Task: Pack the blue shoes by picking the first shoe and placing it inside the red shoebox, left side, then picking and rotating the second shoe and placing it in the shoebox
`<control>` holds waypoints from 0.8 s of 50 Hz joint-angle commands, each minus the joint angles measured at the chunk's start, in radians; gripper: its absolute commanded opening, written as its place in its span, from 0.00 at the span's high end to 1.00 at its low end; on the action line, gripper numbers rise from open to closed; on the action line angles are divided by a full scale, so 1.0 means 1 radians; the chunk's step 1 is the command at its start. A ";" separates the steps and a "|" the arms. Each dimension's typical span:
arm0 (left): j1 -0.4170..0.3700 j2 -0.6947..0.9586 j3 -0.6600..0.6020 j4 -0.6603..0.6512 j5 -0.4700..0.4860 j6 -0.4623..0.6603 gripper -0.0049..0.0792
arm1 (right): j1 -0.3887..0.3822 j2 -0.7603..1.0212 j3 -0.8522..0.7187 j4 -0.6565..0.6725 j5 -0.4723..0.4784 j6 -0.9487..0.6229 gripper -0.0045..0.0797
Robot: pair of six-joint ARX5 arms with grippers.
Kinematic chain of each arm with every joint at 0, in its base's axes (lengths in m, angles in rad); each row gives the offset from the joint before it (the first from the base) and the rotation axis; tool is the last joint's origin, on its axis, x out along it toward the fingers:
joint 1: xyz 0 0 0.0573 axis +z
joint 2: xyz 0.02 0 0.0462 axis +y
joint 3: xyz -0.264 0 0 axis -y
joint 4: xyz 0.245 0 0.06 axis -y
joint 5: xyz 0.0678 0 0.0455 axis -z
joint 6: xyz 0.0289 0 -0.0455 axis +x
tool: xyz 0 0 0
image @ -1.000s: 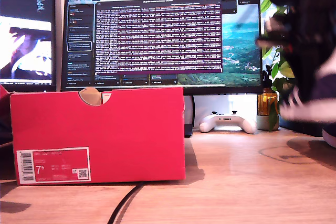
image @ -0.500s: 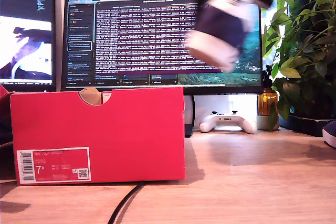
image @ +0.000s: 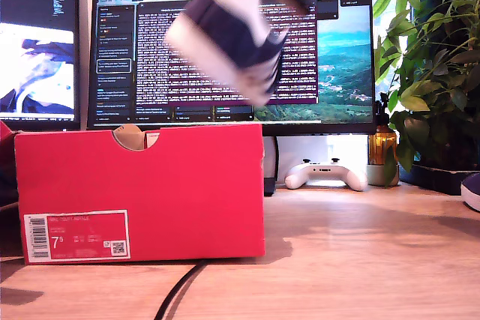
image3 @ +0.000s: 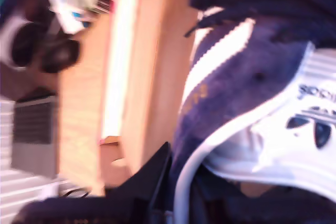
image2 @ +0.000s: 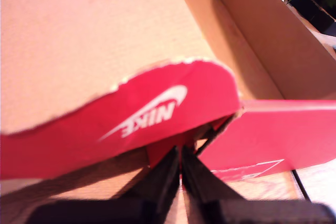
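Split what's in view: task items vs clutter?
Job:
- navy suede sneaker with white sole, held in the air by my second gripper
- pinkish-red cardboard shoebox
- second navy shoe's toe

Lying about:
- white game controller
- two monitors
- leafy plant
- amber bottle

The blue shoe (image: 229, 35) in the air above the red shoebox (image: 142, 189) is smeared by motion in the exterior view, its laces and stripes unreadable. The arm carrying it is cut off by that view's top edge. The small print on the box's label (image: 75, 236) is too fine to read. A second shoe (image: 472, 190) is cropped at the exterior view's right edge.
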 commanded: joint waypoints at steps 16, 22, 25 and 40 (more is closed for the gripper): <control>-0.003 0.003 -0.023 0.005 0.002 0.012 0.97 | 0.071 0.157 0.226 -0.029 0.023 0.019 0.96; -0.003 0.003 -0.023 0.004 0.002 0.012 0.97 | 0.089 0.258 0.354 -0.094 0.023 -0.006 0.96; -0.003 0.003 -0.023 0.004 0.002 0.012 0.97 | 0.093 0.300 0.406 -0.126 0.031 -0.024 0.96; -0.003 0.003 -0.023 0.003 0.003 0.012 0.97 | 0.103 0.429 0.465 -0.185 0.080 -0.044 0.96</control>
